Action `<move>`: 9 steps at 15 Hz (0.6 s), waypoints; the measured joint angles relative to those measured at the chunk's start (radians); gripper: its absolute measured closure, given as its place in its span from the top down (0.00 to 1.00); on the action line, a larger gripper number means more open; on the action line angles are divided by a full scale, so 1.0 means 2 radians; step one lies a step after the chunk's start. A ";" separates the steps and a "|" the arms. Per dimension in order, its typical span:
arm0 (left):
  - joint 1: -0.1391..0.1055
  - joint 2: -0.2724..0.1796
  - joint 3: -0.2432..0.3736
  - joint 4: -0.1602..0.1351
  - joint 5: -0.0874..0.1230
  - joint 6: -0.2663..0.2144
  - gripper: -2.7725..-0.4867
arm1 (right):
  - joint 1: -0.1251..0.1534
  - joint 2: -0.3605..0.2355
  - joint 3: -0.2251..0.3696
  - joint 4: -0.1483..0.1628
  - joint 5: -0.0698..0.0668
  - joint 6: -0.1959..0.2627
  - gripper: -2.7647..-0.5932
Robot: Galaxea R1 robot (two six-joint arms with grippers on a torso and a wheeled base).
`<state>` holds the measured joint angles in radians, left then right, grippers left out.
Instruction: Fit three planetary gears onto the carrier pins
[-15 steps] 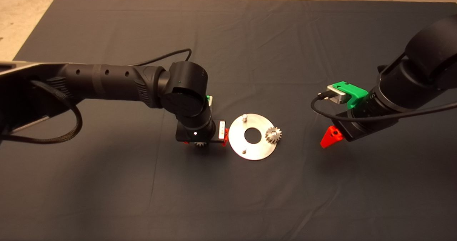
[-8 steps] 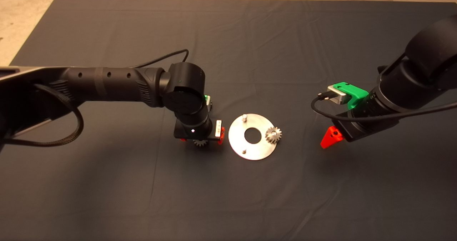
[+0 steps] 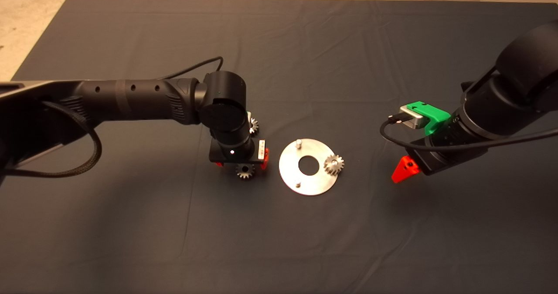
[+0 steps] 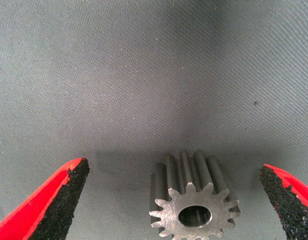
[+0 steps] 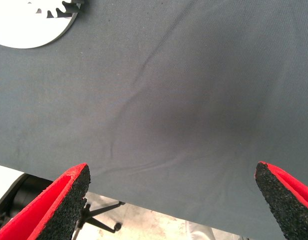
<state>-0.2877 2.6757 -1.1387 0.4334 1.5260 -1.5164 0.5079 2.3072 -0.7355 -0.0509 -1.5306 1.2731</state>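
Note:
The round silver disc (image 3: 314,185) lies mid-mat with the carrier pins on it. Two pins (image 3: 298,143) (image 3: 298,183) are bare, and one planetary gear (image 3: 334,164) sits on the right-hand pin. A second gear (image 3: 245,170) lies flat on the mat just left of the disc. My left gripper (image 3: 242,162) hovers over it, open. In the left wrist view that gear (image 4: 193,200) rests between the spread fingers of the left gripper (image 4: 173,167), touching neither pad. A third gear (image 3: 253,125) peeks out behind the left wrist. My right gripper (image 3: 405,170) hangs open to the right of the disc.
In the right wrist view the right gripper (image 5: 172,167) holds nothing, with bare mat ahead. The disc (image 5: 24,30) and its mounted gear (image 5: 64,7) show at one corner, and floor shows past the mat's edge (image 5: 144,172).
My left gripper has shifted a little left and toward the far side. This uncovers more of the gear beneath it and the gear behind the wrist. The right arm has barely moved.

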 joint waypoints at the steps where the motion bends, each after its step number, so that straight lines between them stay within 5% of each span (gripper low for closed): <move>1: 0.000 0.000 0.000 0.000 0.000 0.000 0.87 | 0.000 0.000 0.000 0.000 0.000 0.000 0.86; 9: 0.000 0.000 0.009 0.000 0.000 -0.012 0.87 | 0.000 0.000 0.000 0.000 0.000 0.000 0.86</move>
<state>-0.2877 2.6762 -1.1207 0.4334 1.5260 -1.5400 0.5077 2.3072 -0.7355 -0.0509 -1.5306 1.2734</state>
